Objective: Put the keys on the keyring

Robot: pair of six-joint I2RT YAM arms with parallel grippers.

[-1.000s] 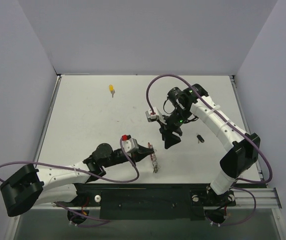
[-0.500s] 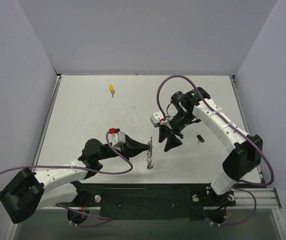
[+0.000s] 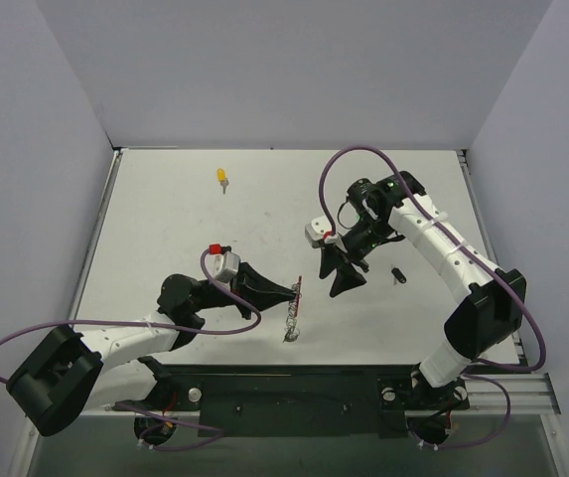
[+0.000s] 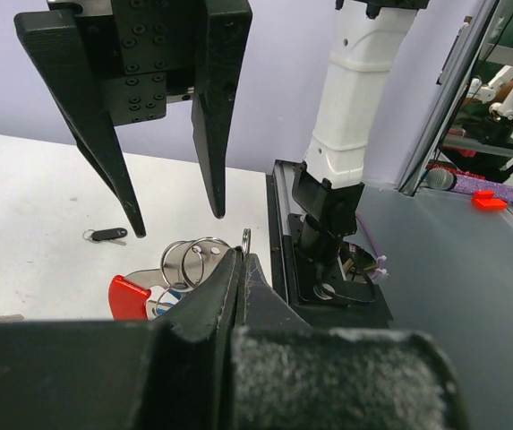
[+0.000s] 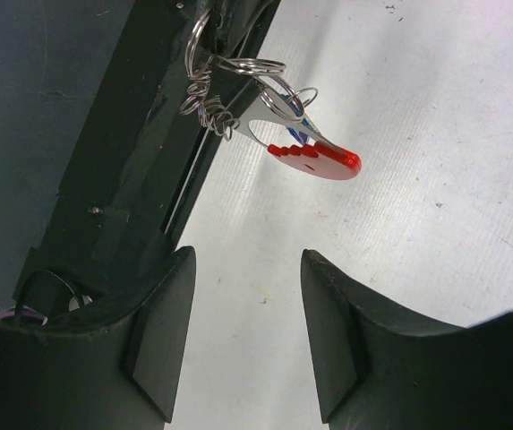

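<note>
My left gripper (image 3: 295, 289) is shut on the keyring (image 3: 290, 323), a bunch of silver rings with a red piece that hangs from its fingertips above the table. In the left wrist view the closed tips (image 4: 241, 258) pinch a small ring, with the other rings (image 4: 189, 260) and the red piece (image 4: 129, 296) beyond. My right gripper (image 3: 340, 282) is open and empty, just right of the keyring; the keyring (image 5: 274, 116) hangs ahead of its tips (image 5: 247, 260). A yellow-headed key (image 3: 222, 177) lies far back left. A black-headed key (image 3: 397, 273) lies right of the right gripper.
A bit of blue shows among the rings (image 5: 296, 134). The black base rail (image 3: 294, 393) runs along the near edge. Grey walls close the table at the back and sides.
My left gripper has lifted the keyring and drawn it slightly left and back. My right gripper has turned a little in place, still open.
</note>
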